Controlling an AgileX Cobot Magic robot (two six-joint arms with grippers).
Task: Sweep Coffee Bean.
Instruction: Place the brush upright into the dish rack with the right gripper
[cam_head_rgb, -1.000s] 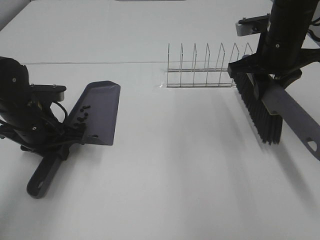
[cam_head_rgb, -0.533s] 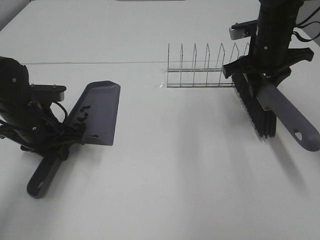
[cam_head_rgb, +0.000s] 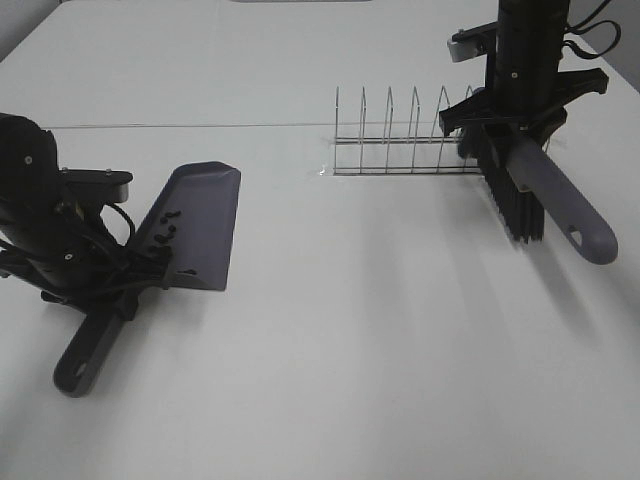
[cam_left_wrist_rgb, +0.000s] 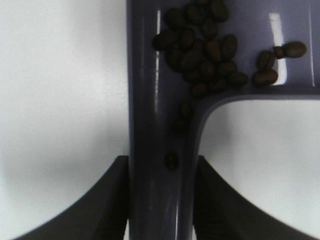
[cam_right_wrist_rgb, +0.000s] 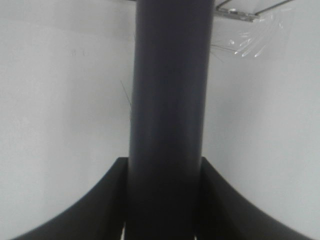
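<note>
Nearest me, the left gripper (cam_left_wrist_rgb: 160, 165) is clamped on the handle of the grey dustpan (cam_head_rgb: 200, 225). The coffee beans (cam_left_wrist_rgb: 205, 55) are heaped in its pan, and I see none on the table (cam_head_rgb: 380, 350). Farther back, the right gripper (cam_right_wrist_rgb: 165, 165) grips the brush (cam_head_rgb: 550, 195) beside the wire rack (cam_head_rgb: 400, 140), so the sweeping looks finished.

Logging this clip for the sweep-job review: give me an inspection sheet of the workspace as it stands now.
Surface: white table, no loose beans seen on it.
Job's things: small dark brown coffee beans heaped in the grey plastic dustpan, one lying further down its handle; black-bristled brush with a grey handle held tilted.
Clutter: thin wire rack standing beside the brush.
Grippers: left gripper shut on the dustpan handle; right gripper shut on the brush handle.
Cables: black cables at the left arm.
Surroundings: nothing seen.
</note>
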